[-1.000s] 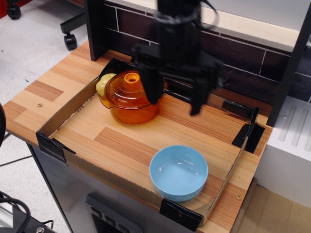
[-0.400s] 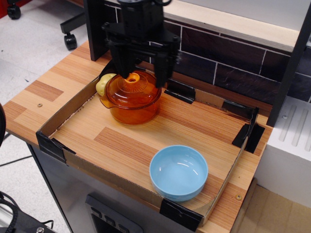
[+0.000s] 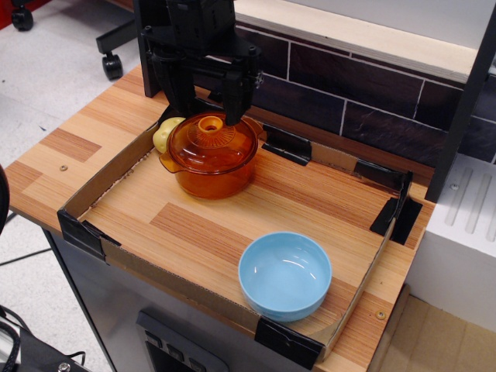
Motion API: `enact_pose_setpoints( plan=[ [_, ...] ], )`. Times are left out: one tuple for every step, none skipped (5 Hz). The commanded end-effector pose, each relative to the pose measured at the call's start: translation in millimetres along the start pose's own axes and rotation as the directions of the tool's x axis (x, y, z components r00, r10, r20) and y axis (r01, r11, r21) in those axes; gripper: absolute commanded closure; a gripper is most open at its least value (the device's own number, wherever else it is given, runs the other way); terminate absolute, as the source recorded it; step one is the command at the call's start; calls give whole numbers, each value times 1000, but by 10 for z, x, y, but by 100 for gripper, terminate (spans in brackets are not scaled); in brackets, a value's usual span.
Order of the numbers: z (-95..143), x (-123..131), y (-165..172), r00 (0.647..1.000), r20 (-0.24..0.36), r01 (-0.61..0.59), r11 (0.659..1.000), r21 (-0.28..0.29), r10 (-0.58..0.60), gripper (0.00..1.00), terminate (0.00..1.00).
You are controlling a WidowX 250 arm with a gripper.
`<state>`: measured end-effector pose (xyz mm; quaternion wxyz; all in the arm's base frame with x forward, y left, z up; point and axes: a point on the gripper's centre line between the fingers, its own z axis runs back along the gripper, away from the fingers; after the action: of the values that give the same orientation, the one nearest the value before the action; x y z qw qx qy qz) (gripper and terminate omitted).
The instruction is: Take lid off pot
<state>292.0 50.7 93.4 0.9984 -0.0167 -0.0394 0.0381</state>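
- The hand [image 3: 208, 108] hangs black and bulky over the back left part of the tabletop [image 3: 70, 143], its two fingers [image 3: 235, 99] pointing down and spread wide apart, with nothing held between them.
- The fingertips stand just behind and above the lid [image 3: 211, 142]; the gap between them lines up roughly with the lid's knob [image 3: 211, 124], though whether either finger touches the glass cannot be told from this angle.
- The lid is a domed, translucent amber-orange piece seated squarely on the pot [image 3: 209, 177], its short hollow knob upright at the centre.
- The pot, of the same amber glass, stands in the back left corner of a shallow cardboard tray [image 3: 108, 170] whose corners are bound with black tape; one small flat handle shows on its left side.
- A pale yellow rounded object [image 3: 164, 132] sits just beside the pot on its left, tucked into the tray's corner and touching or nearly touching the pot's rim.
- A light blue bowl [image 3: 285, 275] stands well apart from the pot, in the front right part of the tray, open side up.
- Behind the tray runs a dark tiled wall [image 3: 349, 85] with a pale ledge on top.
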Motion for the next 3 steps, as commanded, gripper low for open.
enact_pose_setpoints(
  plan=[
    [-36,213,88,1000,21,-17,1000,20,16,0,0],
    [-127,189,51,1000,10,-4,1000,21,4,0,0],
    [-200,138,28,1000,10,1,1000,26,-2,0,0]
  ],
)
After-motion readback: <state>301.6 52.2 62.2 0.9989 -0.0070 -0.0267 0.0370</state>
